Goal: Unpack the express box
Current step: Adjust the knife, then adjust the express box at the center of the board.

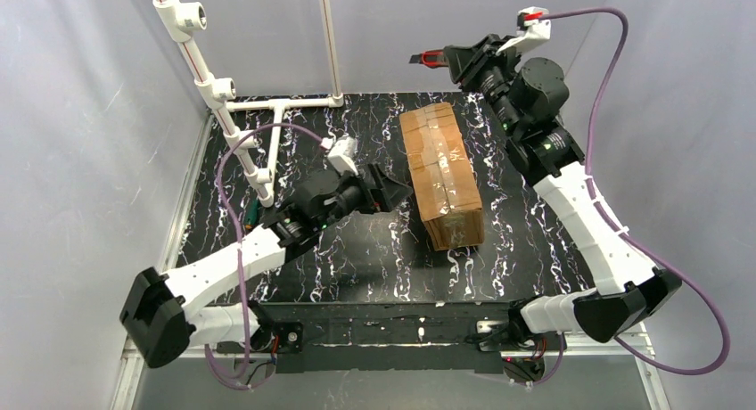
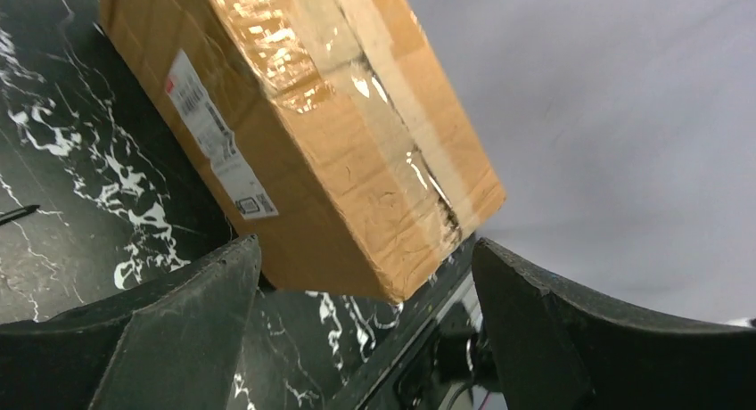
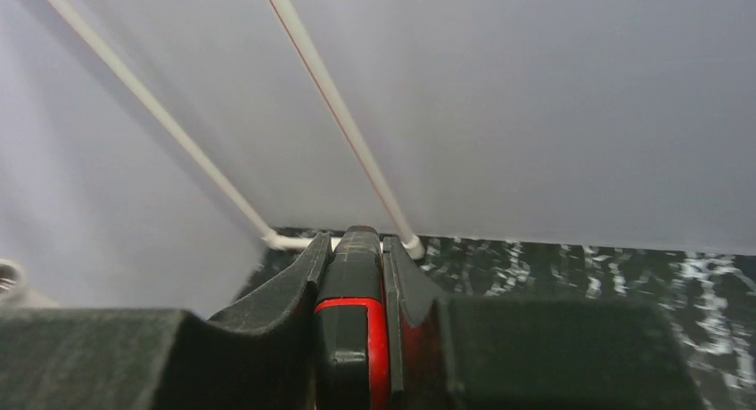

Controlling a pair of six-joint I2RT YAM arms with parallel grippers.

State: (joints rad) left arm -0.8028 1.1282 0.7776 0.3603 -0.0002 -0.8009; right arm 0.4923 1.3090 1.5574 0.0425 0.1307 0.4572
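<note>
Top external view first: the express box (image 1: 441,174) lies flat on the black marbled bench (image 1: 357,258), a little right of centre. Its long axis runs from the far side toward me, with the near end angled slightly to the right. Glossy tape (image 1: 443,160) runs the length of its top seam and the flaps are closed.

My left gripper (image 1: 392,192) sits low over the bench just beside the box's left long side, pointing at it. On the left wrist view the gripper (image 2: 364,258) is spread wide and holds nothing. The two dark fingers (image 2: 192,325) frame the box (image 2: 303,134), whose near lower corner falls between them. I cannot tell whether either finger touches the cardboard. That view also gives me the white label (image 2: 218,138) on the side facing the gripper and the wrinkled tape (image 2: 357,89) on top.

My right gripper (image 1: 437,58) is raised high beyond the far right corner of the box, well apart from it, pointing left along the back wall. It is clamped on a black-and-red tool (image 1: 426,59). On the right wrist view the gripper (image 3: 358,245) presses against both sides of the tool (image 3: 355,330), which sticks out a little past the fingertips. Beyond it stand the white pipes (image 3: 339,116) of a frame (image 1: 223,94) at the far left of the bench.
</note>
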